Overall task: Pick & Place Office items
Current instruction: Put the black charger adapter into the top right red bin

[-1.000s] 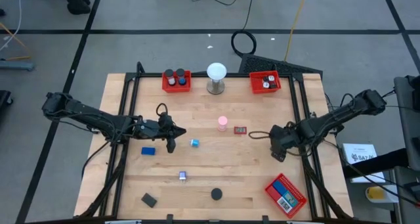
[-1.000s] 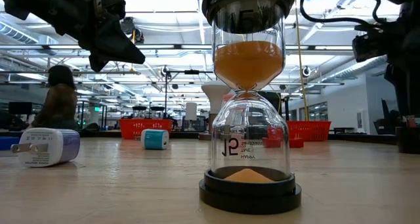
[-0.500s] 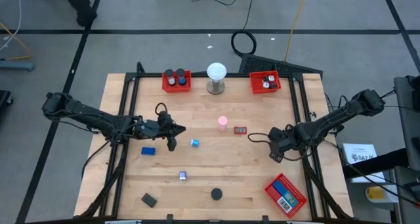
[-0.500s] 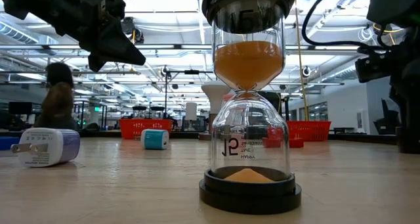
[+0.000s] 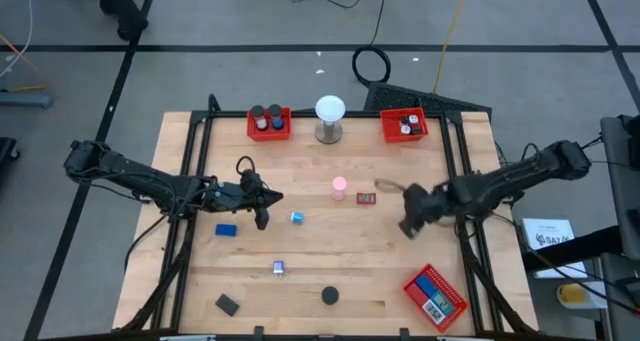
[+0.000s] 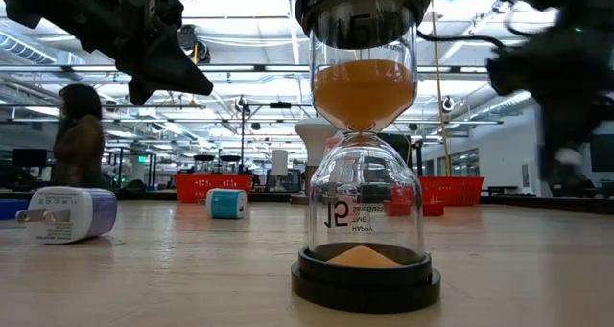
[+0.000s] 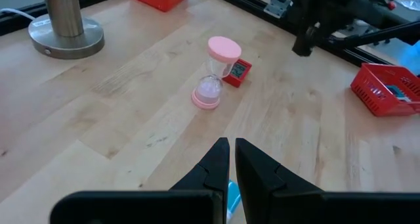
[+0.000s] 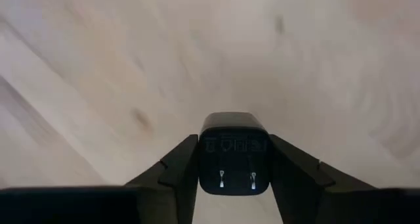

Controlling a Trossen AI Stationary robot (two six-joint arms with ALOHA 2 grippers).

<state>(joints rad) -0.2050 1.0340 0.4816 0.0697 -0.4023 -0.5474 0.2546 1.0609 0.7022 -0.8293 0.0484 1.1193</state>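
Right wrist view: right gripper (image 8: 233, 159) apparently clamps black charger (image 8: 233, 153) between its fingers.

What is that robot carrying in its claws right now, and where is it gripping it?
The right claw grips a small black plug adapter by its two sides, prongs facing the camera. The left claw is shut on nothing.

Small blue-white charger btwn pink hourglass (image 5: 339, 187) & blue block (image 5: 225, 230), left gripper (image 5: 262, 221) hangs there; black hourglass (image 5: 329, 295) blocks near edge

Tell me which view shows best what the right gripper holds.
The right wrist view: a black plug adapter sits clamped between the right gripper fingers. The high view shows only a blurred gripper; the low view only blur.
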